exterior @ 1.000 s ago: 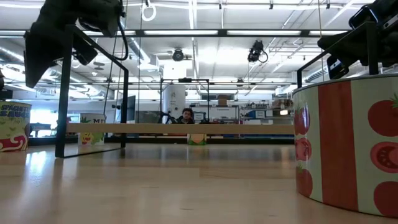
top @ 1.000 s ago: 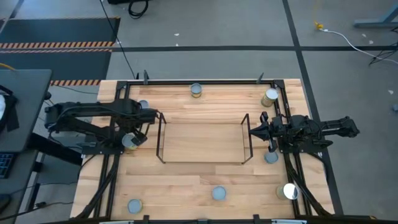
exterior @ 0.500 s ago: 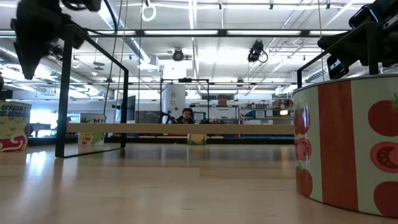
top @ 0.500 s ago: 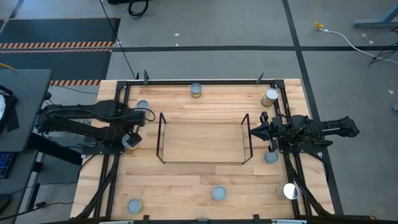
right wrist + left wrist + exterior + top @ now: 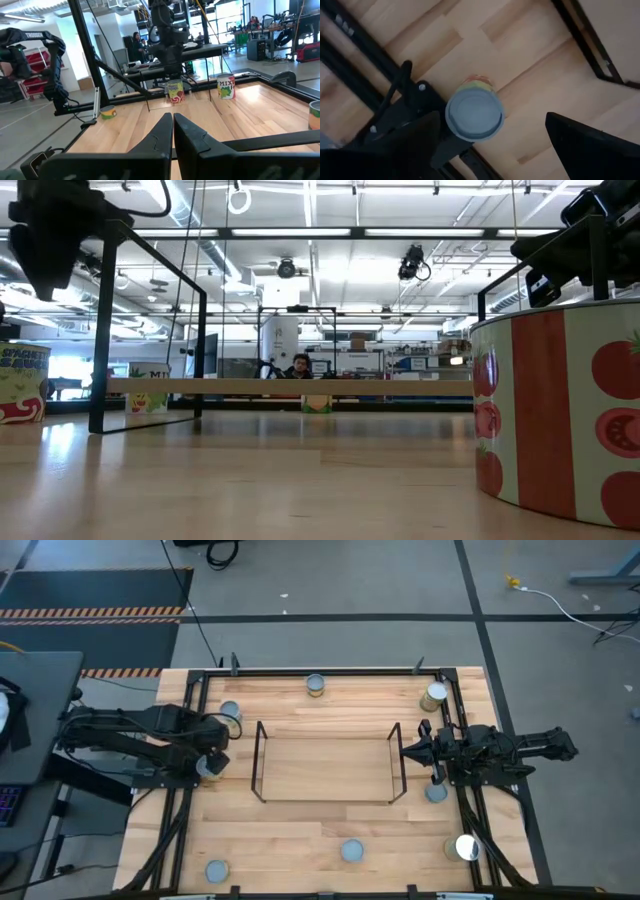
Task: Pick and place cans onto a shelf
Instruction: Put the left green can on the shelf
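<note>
Your left tool [image 5: 212,745] hangs over the left side of the bench [image 5: 320,840], its fingers [image 5: 590,150] spread wide with nothing between them. Directly beneath it stands a can [image 5: 474,114] with a grey lid and a yellow-green side, sitting on the wood right against the dark frame rail [image 5: 375,65]; in the wrist view the can sits between the two fingers but below them, not touched. In the high view that same can [image 5: 208,769] peeks out just under the tool, and another can [image 5: 229,711] stands a little beyond it toward the far edge.

Your right tool [image 5: 405,751] waits at the right end of the shelf [image 5: 325,762], its fingers [image 5: 165,132] pressed together and holding nothing. A can [image 5: 436,793] stands just beside the right arm on the near side, and one [image 5: 434,695] sits near the far right corner.

The shelf stands in the middle of the bench between your two tools, and no can rests on it. The other cans are scattered: one [image 5: 316,685] at the far edge, one [image 5: 351,851] near the front centre, one [image 5: 216,871] at the front left, and a shiny-topped one [image 5: 465,847] at the front right. In the low view a tomato-printed can [image 5: 560,415] fills the right foreground.
</note>
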Motion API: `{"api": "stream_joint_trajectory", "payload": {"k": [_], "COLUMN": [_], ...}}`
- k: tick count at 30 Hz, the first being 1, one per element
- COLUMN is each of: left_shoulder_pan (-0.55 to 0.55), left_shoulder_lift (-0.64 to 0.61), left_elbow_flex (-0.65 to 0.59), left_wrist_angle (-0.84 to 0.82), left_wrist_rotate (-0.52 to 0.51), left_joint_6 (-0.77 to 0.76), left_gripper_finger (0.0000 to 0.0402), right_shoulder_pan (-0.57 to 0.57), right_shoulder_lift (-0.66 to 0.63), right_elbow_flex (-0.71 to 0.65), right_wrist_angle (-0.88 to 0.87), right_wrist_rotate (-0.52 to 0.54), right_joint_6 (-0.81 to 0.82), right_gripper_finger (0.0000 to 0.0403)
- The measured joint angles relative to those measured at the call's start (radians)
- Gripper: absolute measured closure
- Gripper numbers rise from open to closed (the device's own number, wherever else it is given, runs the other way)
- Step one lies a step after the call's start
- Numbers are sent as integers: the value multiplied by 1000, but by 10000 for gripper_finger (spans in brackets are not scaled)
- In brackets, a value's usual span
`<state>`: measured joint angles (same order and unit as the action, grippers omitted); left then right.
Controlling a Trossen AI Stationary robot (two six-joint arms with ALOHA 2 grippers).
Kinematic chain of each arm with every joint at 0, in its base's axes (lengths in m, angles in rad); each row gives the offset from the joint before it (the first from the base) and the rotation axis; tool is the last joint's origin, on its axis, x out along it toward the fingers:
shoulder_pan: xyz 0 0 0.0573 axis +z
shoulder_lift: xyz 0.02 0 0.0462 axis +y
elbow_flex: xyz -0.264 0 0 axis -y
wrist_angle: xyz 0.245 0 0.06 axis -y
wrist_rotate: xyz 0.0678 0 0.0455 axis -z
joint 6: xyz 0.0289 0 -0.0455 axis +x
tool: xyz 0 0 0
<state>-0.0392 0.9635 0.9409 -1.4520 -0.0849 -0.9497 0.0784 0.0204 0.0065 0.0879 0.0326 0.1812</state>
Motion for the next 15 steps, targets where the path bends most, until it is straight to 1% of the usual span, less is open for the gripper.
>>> {"api": "stream_joint_trajectory", "payload": {"k": [5,7,12,15], "left_shoulder_pan": [-35,-68,-182,-241], "left_shoulder_lift": [33,44,78,76], "left_elbow_flex": [0,0,-4,-72], "left_wrist_angle": [23,51,48,111], "left_wrist_rotate": [0,3,-11,-14], "left_joint_6": [-92,-132,-256,-329], "left_gripper_finger": [31,31,31,36], "right_shoulder_pan": [0,0,0,0], "right_shoulder_lift": [0,0,0,0], "right_elbow_flex": [0,0,0,0], "right_wrist_angle": [1,1,1,1], "right_wrist_rotate": [0,0,0,0], "right_joint_6": [0,0,0,0], "right_gripper_finger": [380,380,380,380]}}
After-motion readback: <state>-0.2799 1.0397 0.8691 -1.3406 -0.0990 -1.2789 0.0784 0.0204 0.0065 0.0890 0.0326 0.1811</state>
